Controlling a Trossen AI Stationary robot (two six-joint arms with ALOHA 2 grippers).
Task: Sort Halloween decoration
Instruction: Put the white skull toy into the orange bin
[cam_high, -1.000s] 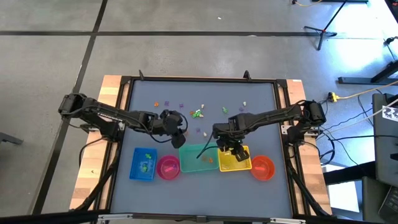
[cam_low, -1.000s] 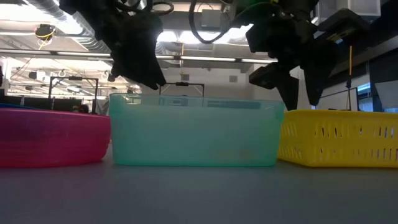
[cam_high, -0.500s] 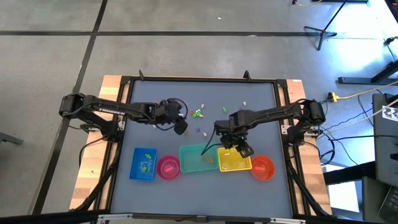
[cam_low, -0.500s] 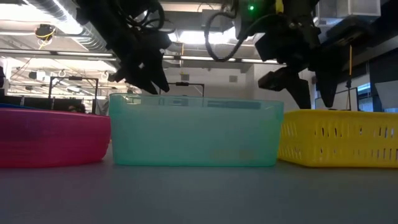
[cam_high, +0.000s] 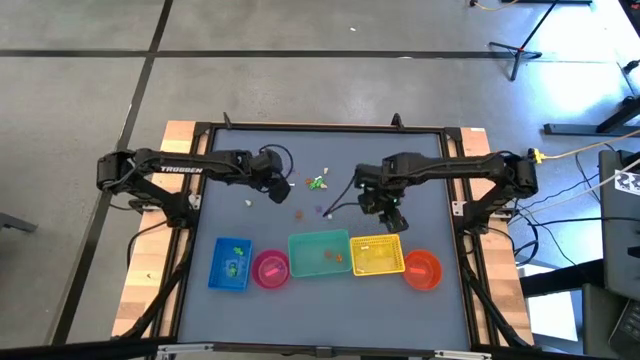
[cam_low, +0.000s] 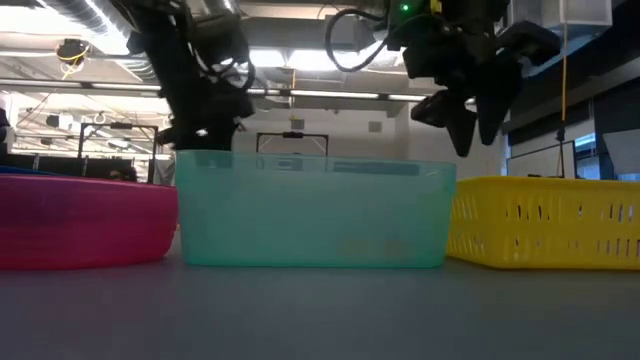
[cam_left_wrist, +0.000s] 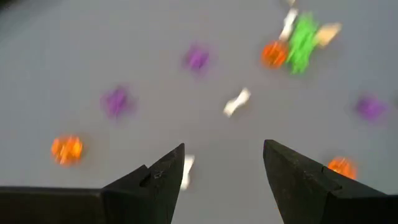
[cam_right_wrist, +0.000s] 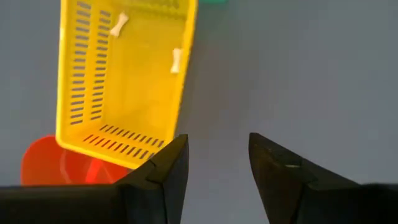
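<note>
Trinkets (cam_high: 318, 183) lay scattered on the grey counter (cam_high: 430, 180), beyond the row of coloured containers. The left gripper (cam_left_wrist: 222, 165) hung over that scatter, fingers spread and empty, with a small white bone-shaped piece (cam_left_wrist: 237, 102) straight ahead of the gap, its long axis slanted across it. Purple, orange and green bits sat around the bone. The right gripper (cam_right_wrist: 217, 158) hovered beside the yellow basket (cam_right_wrist: 93, 74), which held two white bones, fingers parted, holding nothing. By my reckoning, the left arm was nearer the loose pieces.
</note>
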